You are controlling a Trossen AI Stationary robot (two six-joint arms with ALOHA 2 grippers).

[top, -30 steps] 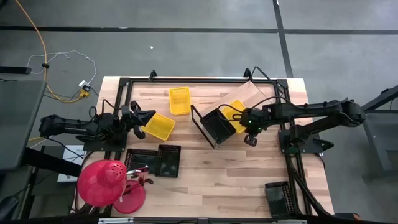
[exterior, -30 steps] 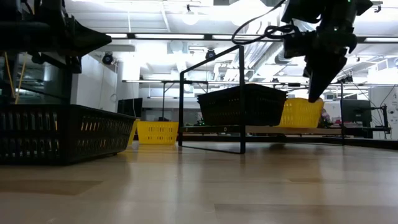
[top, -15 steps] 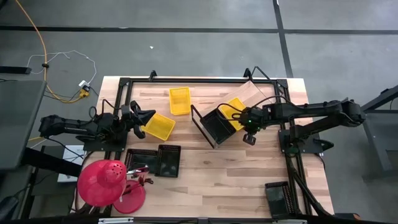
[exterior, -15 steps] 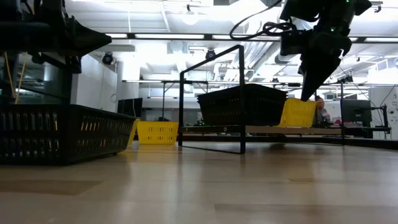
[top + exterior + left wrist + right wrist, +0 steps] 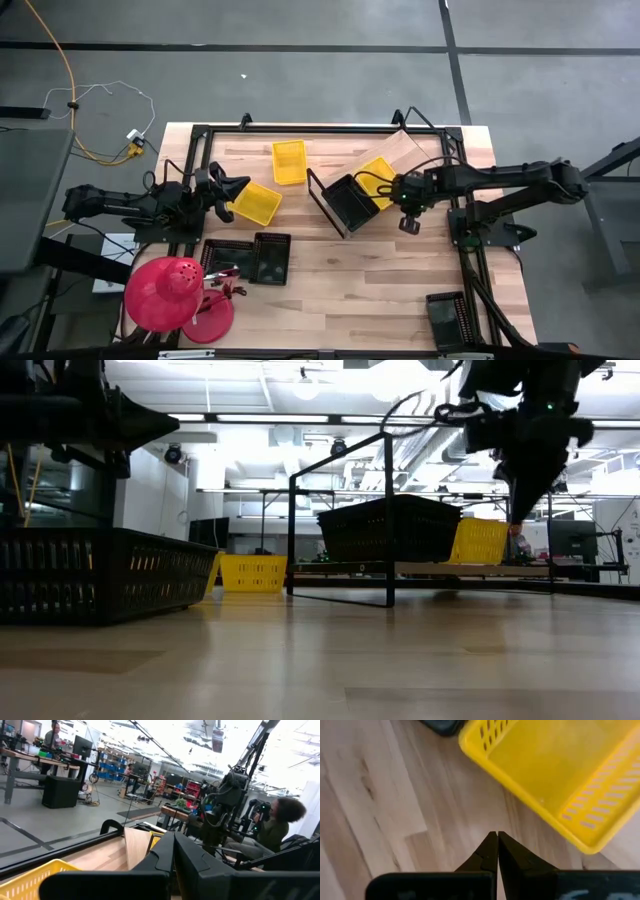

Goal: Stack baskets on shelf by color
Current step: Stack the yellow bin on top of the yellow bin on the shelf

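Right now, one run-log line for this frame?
right gripper: shut, empty, above shelf beside yellow basket | left gripper: shut, at table's left edge

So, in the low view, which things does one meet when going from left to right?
Black basket in front → small yellow basket far off → black basket on the shelf → yellow basket beside it → right gripper.

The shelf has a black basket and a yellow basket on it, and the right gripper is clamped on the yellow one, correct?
Not quite. The shelf holds the black basket and yellow basket, but the right gripper is shut on nothing, above bare wood beside the yellow basket, as the right wrist view shows.
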